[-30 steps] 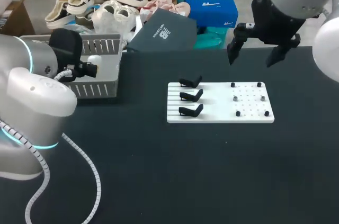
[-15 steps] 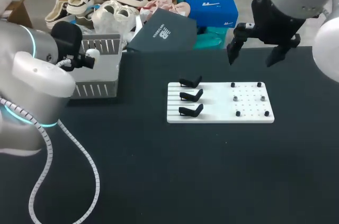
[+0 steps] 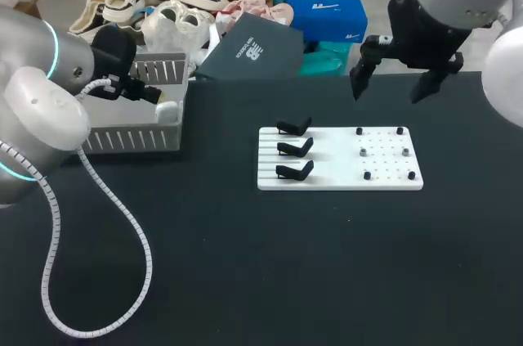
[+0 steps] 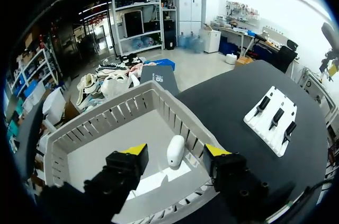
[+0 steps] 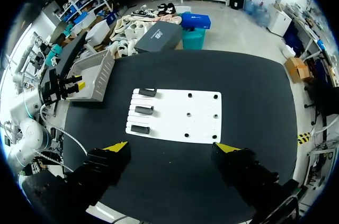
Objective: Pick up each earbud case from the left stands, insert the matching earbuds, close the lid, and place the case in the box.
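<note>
A white earbud case [image 4: 176, 151] lies on the floor of the grey slatted box [image 4: 159, 94], near its wall. My left gripper [image 4: 177, 152] hangs above it, open, its yellow fingertips [image 4: 136, 150] well clear on either side. In the head view the left gripper [image 3: 157, 94] is over the box's [image 3: 139, 140] right end, with the case [image 3: 169, 107] just beneath. Three black stands [image 3: 296, 148] on the white plate [image 3: 339, 181] are bare. My right gripper [image 3: 396, 84] stands open high above the table's far edge, and between its fingers [image 5: 172, 147] there is nothing.
The white plate [image 5: 175, 115] carries several small dark pegs [image 3: 384, 152] on its right half. My left arm's white coiled cable [image 3: 122, 231] hangs over the table's front left. The box stands at the table's far left edge.
My left gripper has swung right over the box and opened. The white case it held now lies in the box. The right arm has not moved.
</note>
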`<move>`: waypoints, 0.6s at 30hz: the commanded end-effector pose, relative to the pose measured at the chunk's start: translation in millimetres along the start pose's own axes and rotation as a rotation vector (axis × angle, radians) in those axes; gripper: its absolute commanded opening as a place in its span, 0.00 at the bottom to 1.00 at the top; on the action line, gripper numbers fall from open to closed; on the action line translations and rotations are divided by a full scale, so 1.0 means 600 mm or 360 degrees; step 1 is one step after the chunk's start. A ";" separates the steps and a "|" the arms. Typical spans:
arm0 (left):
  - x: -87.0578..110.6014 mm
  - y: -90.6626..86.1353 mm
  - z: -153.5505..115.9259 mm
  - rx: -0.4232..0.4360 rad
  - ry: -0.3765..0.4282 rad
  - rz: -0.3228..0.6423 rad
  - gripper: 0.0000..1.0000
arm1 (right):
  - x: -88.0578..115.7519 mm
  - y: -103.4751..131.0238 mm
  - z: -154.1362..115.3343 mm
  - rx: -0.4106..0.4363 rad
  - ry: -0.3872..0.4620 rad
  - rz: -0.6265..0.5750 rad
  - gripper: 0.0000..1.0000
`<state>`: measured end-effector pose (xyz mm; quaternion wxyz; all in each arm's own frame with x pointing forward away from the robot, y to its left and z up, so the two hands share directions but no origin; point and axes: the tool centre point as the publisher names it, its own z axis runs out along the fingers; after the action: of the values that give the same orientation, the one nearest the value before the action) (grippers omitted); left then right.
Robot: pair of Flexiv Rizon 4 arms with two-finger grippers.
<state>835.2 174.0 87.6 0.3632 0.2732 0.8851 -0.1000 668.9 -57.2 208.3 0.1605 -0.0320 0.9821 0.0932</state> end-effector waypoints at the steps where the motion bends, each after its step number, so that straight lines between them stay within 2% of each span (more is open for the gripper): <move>1: -0.004 -0.034 -0.053 -0.0021 0.0069 0.0031 1.00 | 0.003 0.000 0.001 0.0000 -0.0009 0.0002 1.00; 7: -0.022 -0.104 -0.098 0.0054 -0.0046 0.0078 1.00 | 0.003 0.000 0.001 0.0000 -0.0009 0.0002 1.00; 10: -0.028 -0.144 -0.108 0.0126 -0.0094 0.0091 1.00 | 0.003 0.000 0.001 0.0000 -0.0009 0.0002 1.00; 18: -0.034 -0.223 -0.117 0.0291 -0.0159 0.0136 1.00 | 0.003 0.000 0.001 0.0000 -0.0009 0.0002 1.00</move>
<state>740.0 80.1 149.1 0.3616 0.3372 0.8550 -0.1568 668.9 -57.1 208.3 0.1606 -0.0320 0.9821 0.0932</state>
